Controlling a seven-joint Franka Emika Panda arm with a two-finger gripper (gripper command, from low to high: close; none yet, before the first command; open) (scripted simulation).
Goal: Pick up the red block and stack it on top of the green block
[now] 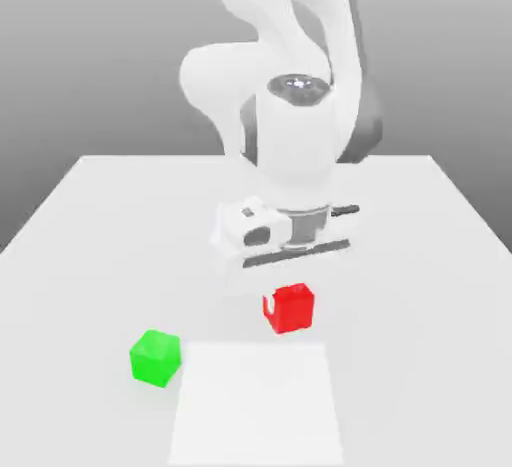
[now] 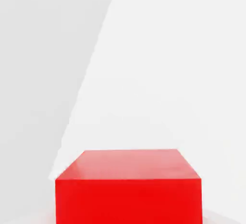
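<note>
1. Two blocks concern us: the red block (image 1: 290,308) sits near the middle of the table (image 1: 90,215), a little toward its front edge, and the green block (image 1: 155,357) rests well apart from it, nearer the front edge and toward the exterior view's left.
2. We see the gripper (image 1: 288,290) directly above the red block, with a pale finger (image 1: 267,305) alongside the block's face on the exterior view's left. We cannot tell whether the fingers are spread or already pressing on the block, so we treat the grasp as unconfirmed.
3. We read the step in hand as securing the red block before lifting. From the hand view the red block (image 2: 127,189) lies square and level, which suggests the hand is well lined up with its faces.
4. To do this well, we want the fingers low enough to meet the side faces at mid-height, then closed evenly so the block neither twists nor slides.
5. We should lift straight up before moving sideways, so the block clears the table and does not drag.
6. A lighter square panel (image 1: 258,405) lies on the table at the front edge, just in front of the red block and just beside the green one; we judge it harmless to the carry.
7. Over the green block, we should align the edges and lower gently before releasing.
</note>
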